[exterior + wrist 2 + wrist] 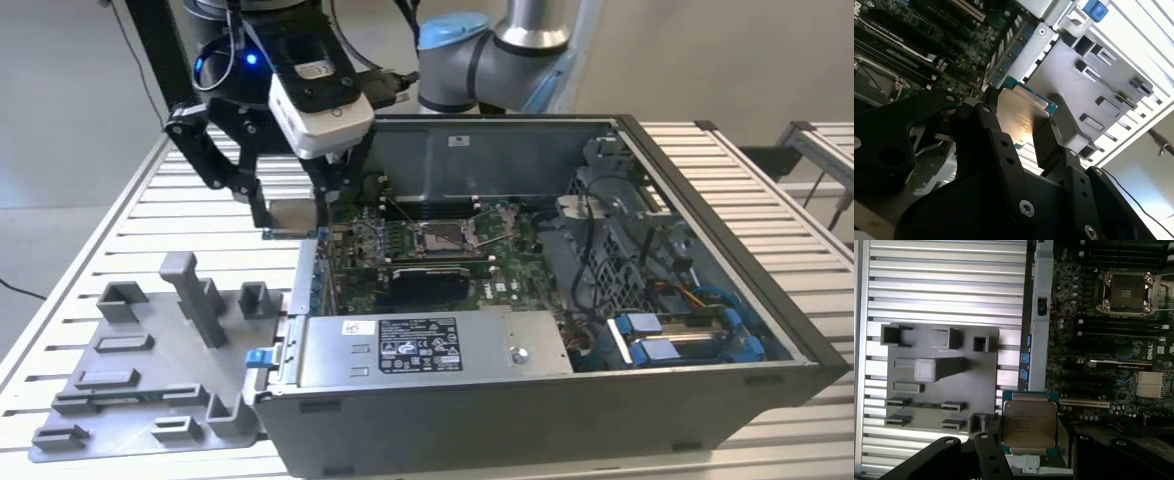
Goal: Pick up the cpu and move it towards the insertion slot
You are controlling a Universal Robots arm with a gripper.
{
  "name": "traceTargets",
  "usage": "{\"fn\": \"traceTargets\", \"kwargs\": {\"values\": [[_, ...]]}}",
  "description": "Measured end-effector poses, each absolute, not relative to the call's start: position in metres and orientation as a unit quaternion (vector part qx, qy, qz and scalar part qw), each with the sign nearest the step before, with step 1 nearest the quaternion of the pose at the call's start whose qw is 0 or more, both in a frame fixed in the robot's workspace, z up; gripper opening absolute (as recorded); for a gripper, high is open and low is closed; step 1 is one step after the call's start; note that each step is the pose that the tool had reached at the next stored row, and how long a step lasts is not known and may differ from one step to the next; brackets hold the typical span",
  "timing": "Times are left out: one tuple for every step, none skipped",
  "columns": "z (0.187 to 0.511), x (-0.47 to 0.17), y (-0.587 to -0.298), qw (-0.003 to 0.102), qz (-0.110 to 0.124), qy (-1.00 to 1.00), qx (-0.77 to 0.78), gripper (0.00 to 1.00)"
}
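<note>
Here the arm [514, 40] is reaching down from twelve o'clock in the exterior view. Its gripper [294, 208] is pointing downward and pinching the cpu [294, 215] by two opposite edges, in the air just beside the open computer case's [694, 190] side wall. The insertion slot [441, 237] is lying at about three o'clock from the cpu, well apart. The first wrist view is showing the cpu's metal top and green rim beside the grey fixture plate [939, 385]. The exterior view is showing the slatted aluminium table [120, 215] carrying everything.
</note>
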State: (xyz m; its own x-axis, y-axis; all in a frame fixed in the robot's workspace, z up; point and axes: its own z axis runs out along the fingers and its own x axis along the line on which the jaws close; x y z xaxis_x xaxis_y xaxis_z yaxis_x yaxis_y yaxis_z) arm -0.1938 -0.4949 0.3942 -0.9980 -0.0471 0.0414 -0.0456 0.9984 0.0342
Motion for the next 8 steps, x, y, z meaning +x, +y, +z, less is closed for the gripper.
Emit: {"fn": "traceTargets", "kwargs": {"values": [[0.394,-0.19,-0.495,0.022,-0.017,-0.999,0.023,0.0],[0.394,-0.186,-0.495,0.022,-0.017,-0.999,0.023,0.0],[0.394,-0.182,-0.495,0.023,-0.017,-0.999,0.023,0.0],[0.394,-0.179,-0.495,0.023,-0.017,-0.999,0.023,0.0],[0.394,-0.176,-0.495,0.024,-0.017,-0.999,0.023,0.0],[0.394,-0.173,-0.495,0.024,-0.017,-0.999,0.023,0.0],[0.394,-0.169,-0.495,0.025,-0.017,-0.999,0.023,0.0],[0.394,-0.166,-0.495,0.025,-0.017,-0.999,0.023,0.0]]}}
